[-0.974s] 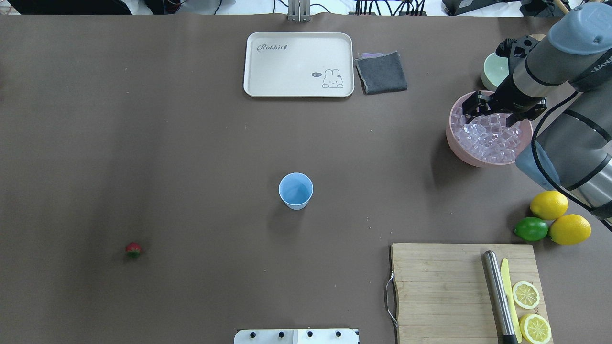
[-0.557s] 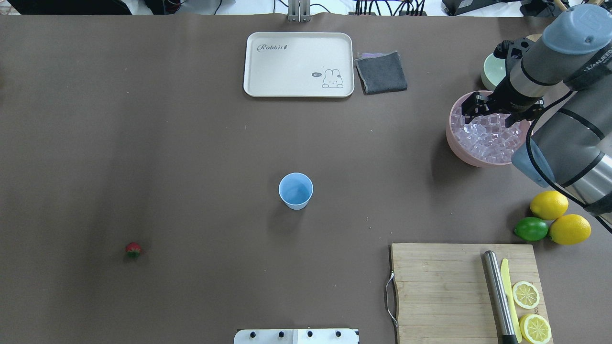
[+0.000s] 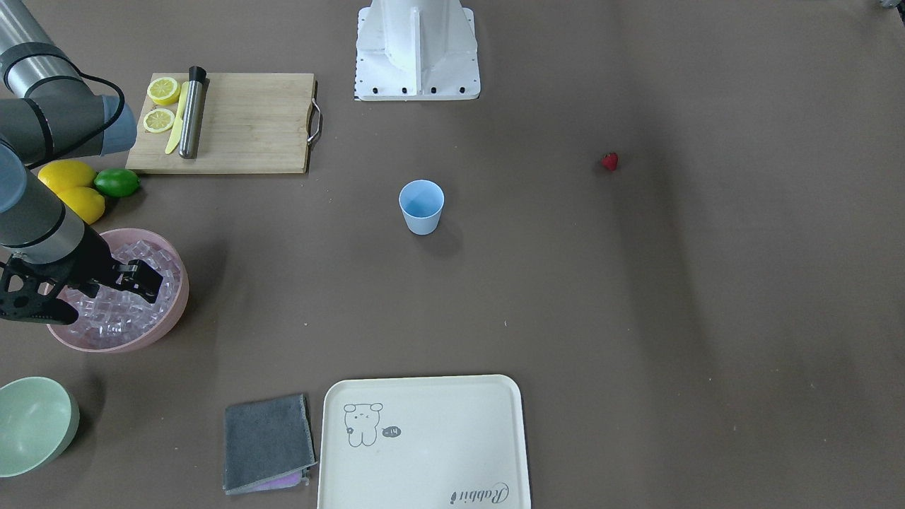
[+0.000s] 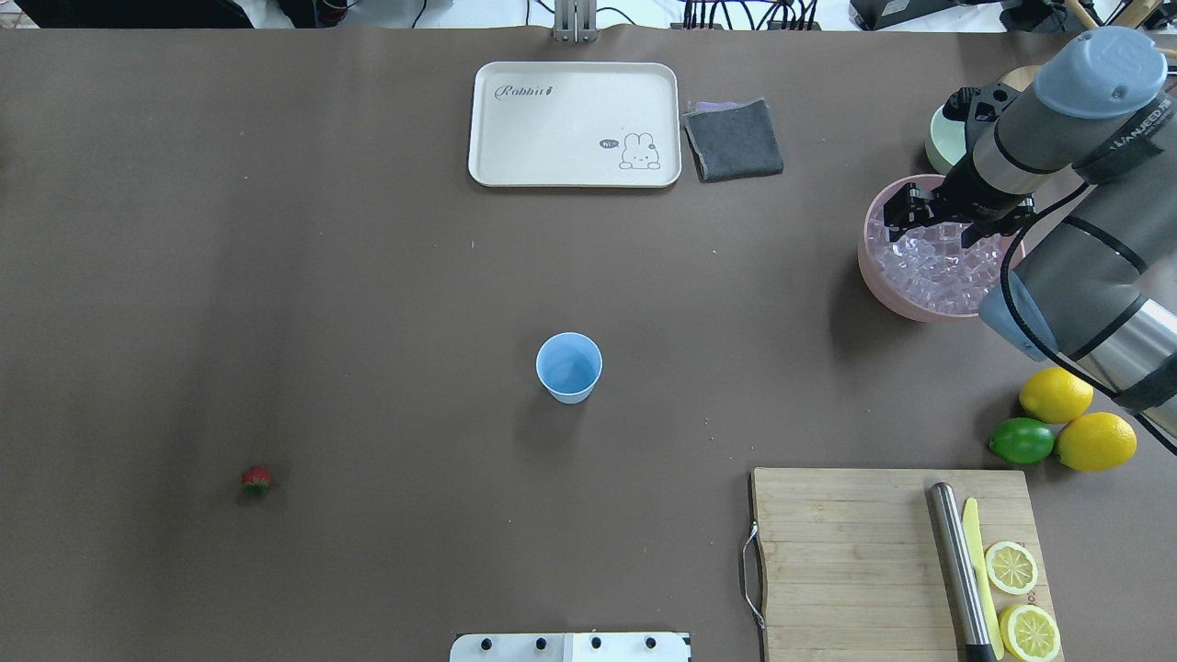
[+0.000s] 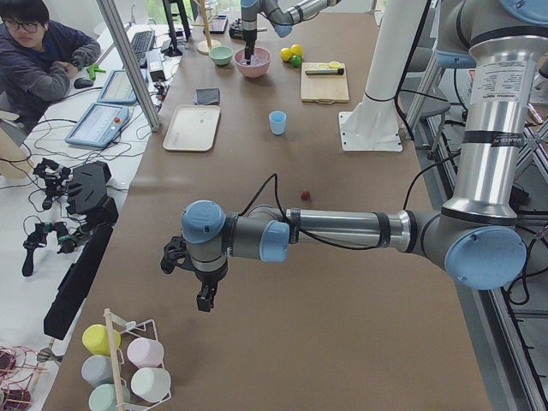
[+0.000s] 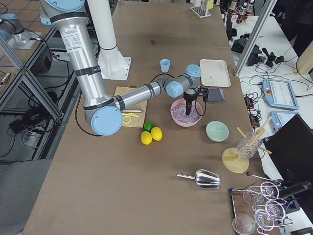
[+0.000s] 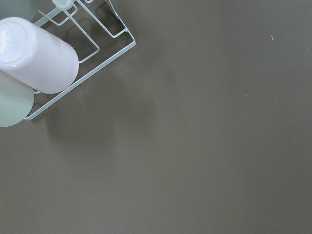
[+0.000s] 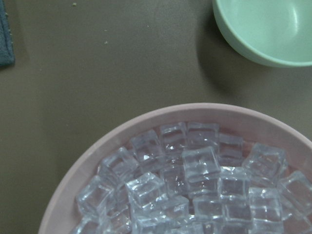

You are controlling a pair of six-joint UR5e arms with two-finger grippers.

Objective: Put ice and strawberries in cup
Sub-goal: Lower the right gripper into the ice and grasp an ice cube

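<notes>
Bench space is wide and mostly brown, and we read the layout across it. On the robot's right side sits the pink bowl, heaped with cubes, and above it hangs the right hand, pointing down. Its fingers appear parted, and we can make out nothing held between them. The cup stands upright and looks empty near the middle of the bench. It is well apart from the bowl, lying from it toward the robot's left and slightly nearer the robot's base. The left hand hovers high over the far left end of the bench, close to a wire rack of cups. We cannot tell whether it is open or closed. The strawberry lies alone on the left half, nearer the left arm, so we judge that arm the natural one to fetch it. The ice lies directly below the right hand, so we judge that the coming move turns on a straight drop onto one cube, then a carry leftward to the cup.
</notes>
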